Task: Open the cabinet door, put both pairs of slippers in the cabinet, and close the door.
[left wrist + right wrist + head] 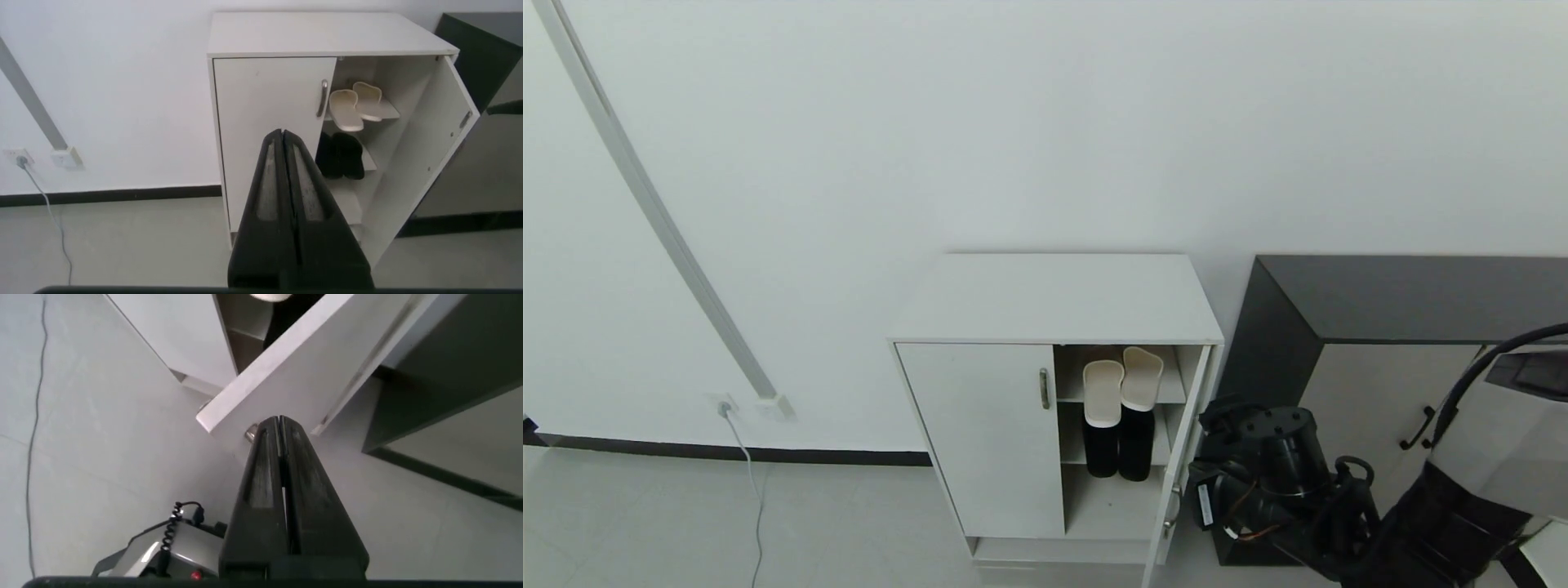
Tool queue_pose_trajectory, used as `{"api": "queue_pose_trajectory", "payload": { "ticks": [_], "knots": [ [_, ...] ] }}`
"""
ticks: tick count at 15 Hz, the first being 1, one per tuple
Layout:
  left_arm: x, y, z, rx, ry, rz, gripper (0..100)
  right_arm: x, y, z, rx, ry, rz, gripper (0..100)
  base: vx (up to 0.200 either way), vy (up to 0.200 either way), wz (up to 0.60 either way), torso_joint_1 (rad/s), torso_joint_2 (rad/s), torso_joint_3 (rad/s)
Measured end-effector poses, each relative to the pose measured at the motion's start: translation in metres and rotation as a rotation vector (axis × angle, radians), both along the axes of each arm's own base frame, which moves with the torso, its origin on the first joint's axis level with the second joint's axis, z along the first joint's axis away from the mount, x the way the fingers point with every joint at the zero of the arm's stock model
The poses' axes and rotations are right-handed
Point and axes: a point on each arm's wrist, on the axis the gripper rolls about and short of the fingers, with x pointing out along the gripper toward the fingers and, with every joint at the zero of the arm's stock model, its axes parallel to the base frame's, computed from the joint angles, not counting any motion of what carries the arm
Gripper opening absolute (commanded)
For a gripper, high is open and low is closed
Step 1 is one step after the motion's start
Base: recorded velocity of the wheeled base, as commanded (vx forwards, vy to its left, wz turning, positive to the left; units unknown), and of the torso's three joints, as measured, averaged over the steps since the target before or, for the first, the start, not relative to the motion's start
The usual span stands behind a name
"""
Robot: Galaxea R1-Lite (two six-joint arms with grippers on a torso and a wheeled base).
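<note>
Since the white slippers (1123, 388) and black slippers (1117, 445) already sit on shelves inside the cabinet (1054, 298), we judge only closing remains. Its right-hand door (1183, 457) stands open. The right gripper (280, 423), fingers together and empty, sits just beside it; the left gripper (282, 135) is likewise closed and empty.

My left hand (282, 133): two black tapered fingers (249, 245) with grey inset pads (308, 192). My right hand (280, 422) is the same black wedge build, thin seam down the middle. My right arm (1307, 498) is black, its round joint cap (1278, 429) dotted with small screws, thin orange wires (1245, 532) and a black cable loop (1352, 474) beside it. Coiled black cord (173, 529) near a grey housing (155, 559).
</note>
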Motion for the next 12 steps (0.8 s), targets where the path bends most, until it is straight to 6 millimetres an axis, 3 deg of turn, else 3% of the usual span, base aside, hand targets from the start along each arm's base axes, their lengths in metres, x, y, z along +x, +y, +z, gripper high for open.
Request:
{"api": "queue_pose_trajectory", "payload": {
  "ticks": [7, 12],
  "knots": [
    [0.000, 0.000, 0.000, 0.000, 0.000, 0.000, 0, 0.043, 0.022, -0.027, 0.003, -0.013, -0.008, 0, 0.000, 0.000, 0.00, 0.000, 0.00, 0.000],
    [0.000, 0.000, 0.000, 0.001, 0.000, 0.000, 0, 0.069, 0.026, -0.042, 0.016, -0.022, -0.029, 0, 0.000, 0.000, 0.00, 0.000, 0.00, 0.000]
  ]
}}
